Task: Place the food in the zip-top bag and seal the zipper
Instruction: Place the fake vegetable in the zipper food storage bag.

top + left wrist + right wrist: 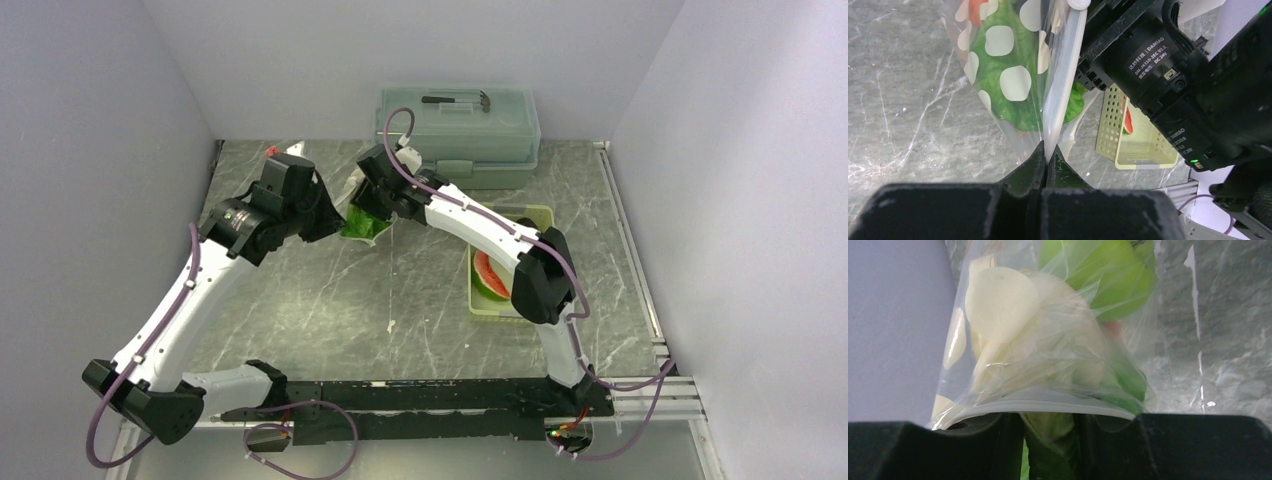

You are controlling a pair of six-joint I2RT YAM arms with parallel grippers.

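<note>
The zip-top bag [1008, 85], clear with white dots, hangs between my two grippers at the back middle of the table [362, 222]. My left gripper [1047, 157] is shut on the zipper [1060, 95] at one end of the bag's mouth. The lettuce [1015, 107] fills the bag, with an orange-red piece [979, 6] beside it. In the right wrist view, my right gripper [1050, 427] sits at the bag's mouth, with a lettuce leaf [1048, 432] pinched between its fingers. A green fruit [1118, 280] lies deeper in the bag. The watermelon slice [490, 278] lies in the tray.
The pale yellow-green perforated tray [535, 215] stands right of the bag, also in the left wrist view [1133, 150]. A lidded grey-green box [458, 125] stands against the back wall. My right arm [1148, 55] crowds close to the bag.
</note>
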